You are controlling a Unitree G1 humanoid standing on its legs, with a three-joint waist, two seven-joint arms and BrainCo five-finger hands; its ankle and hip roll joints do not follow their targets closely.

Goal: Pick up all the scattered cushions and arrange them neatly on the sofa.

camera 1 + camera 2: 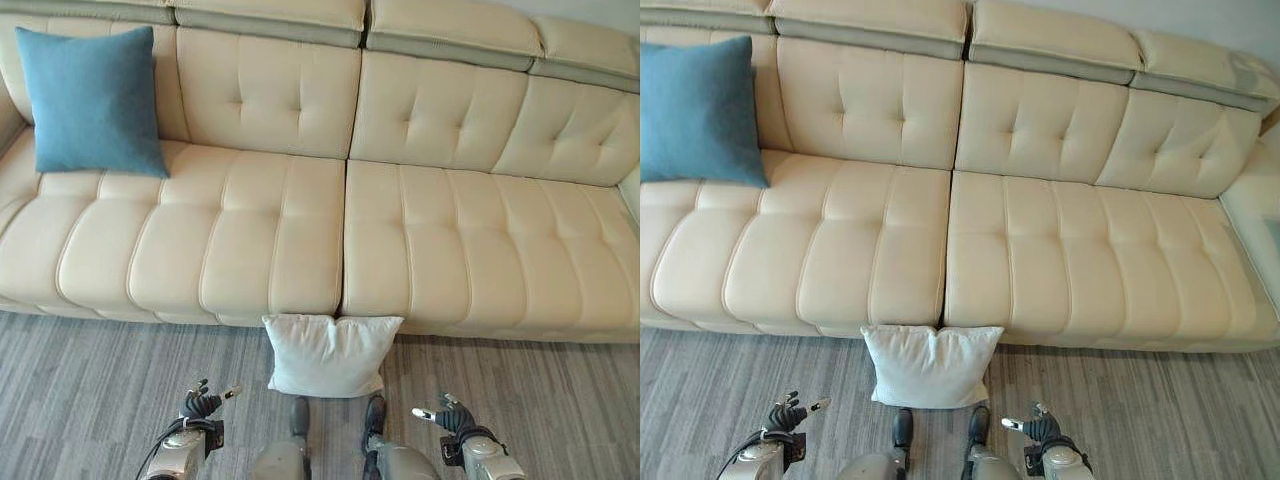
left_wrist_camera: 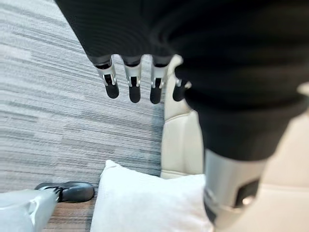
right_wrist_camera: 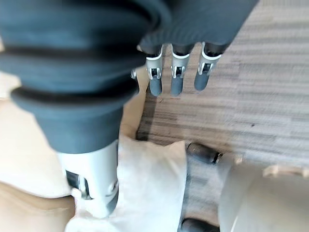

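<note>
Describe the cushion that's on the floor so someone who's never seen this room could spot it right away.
Find the long cream sofa and follow the seam between its two seat sections down to the grey floor. The white cushion leans against the sofa's front edge there. The only other cushion is blue and sits up on the seat at the sofa's left end.

My left hand (image 2: 140, 72) has silver fingers (image 2: 134, 84) ending in dark tips, under a black ribbed cover. My right hand (image 3: 176, 67) looks the same, its cover dark grey-blue, with a silver thumb (image 3: 94, 186) set apart.
</note>
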